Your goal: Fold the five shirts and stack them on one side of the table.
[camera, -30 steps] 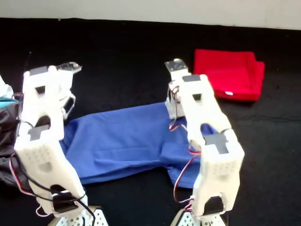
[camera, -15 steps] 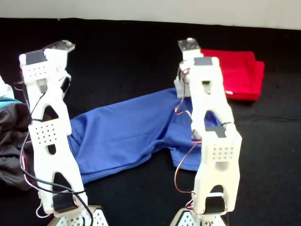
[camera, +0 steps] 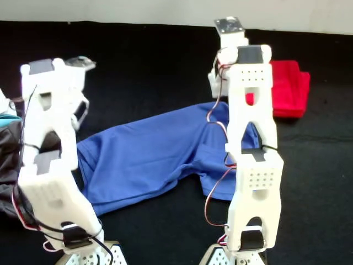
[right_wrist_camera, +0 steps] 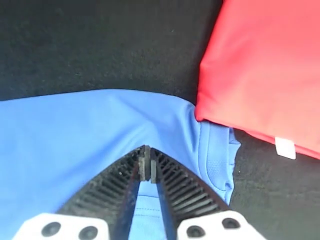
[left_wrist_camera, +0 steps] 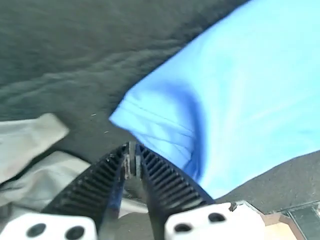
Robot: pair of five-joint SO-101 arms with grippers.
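A blue shirt (camera: 143,154) lies spread across the middle of the black table. My left gripper (left_wrist_camera: 131,160) is shut and empty just above its left edge. At the shirt's far right edge, my right gripper (right_wrist_camera: 146,170) is shut and empty above the blue fabric (right_wrist_camera: 65,135). A folded red shirt (camera: 287,88) lies at the back right, and its edge (right_wrist_camera: 270,65) overlaps the blue shirt's collar area. In the high view the left arm (camera: 49,110) and right arm (camera: 251,110) stand over the two ends of the shirt.
A pile of dark and light clothes (camera: 8,138) sits at the table's left edge; pale grey cloth (left_wrist_camera: 30,145) lies beside my left gripper. Bare black tabletop (camera: 149,61) stretches behind the blue shirt and at the front right.
The right arm has stretched toward the back of the table, drawing the blue shirt's right edge toward the red shirt. The left arm rose, then came back down a little.
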